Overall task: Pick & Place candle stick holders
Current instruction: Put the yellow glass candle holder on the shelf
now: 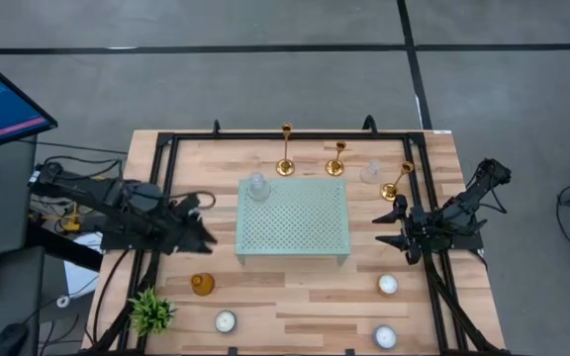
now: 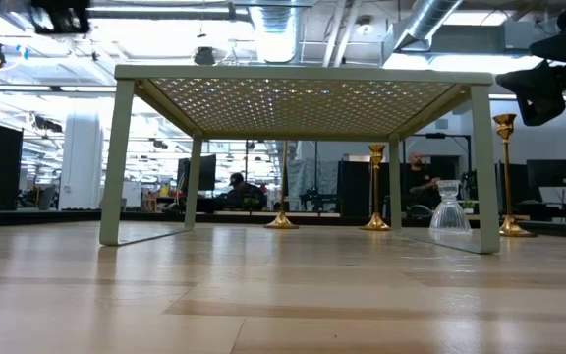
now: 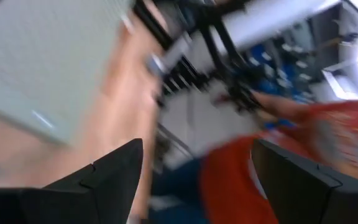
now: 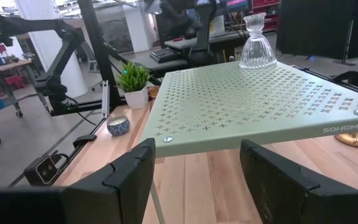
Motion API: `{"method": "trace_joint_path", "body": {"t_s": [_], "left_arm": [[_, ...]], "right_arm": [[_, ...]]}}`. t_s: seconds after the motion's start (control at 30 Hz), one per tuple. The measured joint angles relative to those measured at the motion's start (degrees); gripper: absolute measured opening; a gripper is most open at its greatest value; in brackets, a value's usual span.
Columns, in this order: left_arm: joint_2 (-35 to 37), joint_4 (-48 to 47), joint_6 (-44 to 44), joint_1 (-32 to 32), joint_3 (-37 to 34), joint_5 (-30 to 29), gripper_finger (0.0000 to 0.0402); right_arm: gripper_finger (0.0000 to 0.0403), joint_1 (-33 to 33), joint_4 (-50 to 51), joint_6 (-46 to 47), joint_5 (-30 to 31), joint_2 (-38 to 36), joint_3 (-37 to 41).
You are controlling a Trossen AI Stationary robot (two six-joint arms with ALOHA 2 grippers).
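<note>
step: reach begun — no candlestick gripped | three gold candlesticks [image 1: 335, 158] stand along the far edge behind the green rack [image 1: 293, 220] | left gripper [image 1: 202, 220] open, empty; right gripper [image 1: 397, 229] open, empty, beside rack | next: left arm to the amber glass holder — close on it

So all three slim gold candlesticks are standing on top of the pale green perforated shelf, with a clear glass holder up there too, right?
Not quite. The three slim gold candlesticks stand on the wooden table beside the pale green perforated shelf, not on it, as the high view shows. Only the clear glass holder stands on top.
</note>
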State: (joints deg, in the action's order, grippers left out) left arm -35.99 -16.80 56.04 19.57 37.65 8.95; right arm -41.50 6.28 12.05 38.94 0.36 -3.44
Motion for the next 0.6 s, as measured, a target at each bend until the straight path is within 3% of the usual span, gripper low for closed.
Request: {"method": "trace_joint_path", "body": {"t_s": [0.1, 0.23, 0.43, 0.6], "left_arm": [[-1.19, -0.04, 9.47, 3.27, 1.66, 4.70, 0.0301], [-2.92, 0.37, 19.65, 8.63, 1.85, 6.15, 0.0301], [-6.19, 0.97, 26.51, 13.28, 1.85, 5.50, 0.0301], [-6.70, 1.46, 31.64, 13.34, 1.92, 12.27, 0.0300]], "right_arm": [[0.0226, 0.00, 0.00, -0.42, 0.02, 0.00, -0.02], [0.0226, 0.00, 0.01, -2.72, 0.07, 0.00, 0.00], [0.0226, 0.00, 0.00, -3.12, 0.07, 0.00, 0.00], [0.0226, 0.00, 0.00, -1.51, 0.02, 0.00, 0.00]]}}
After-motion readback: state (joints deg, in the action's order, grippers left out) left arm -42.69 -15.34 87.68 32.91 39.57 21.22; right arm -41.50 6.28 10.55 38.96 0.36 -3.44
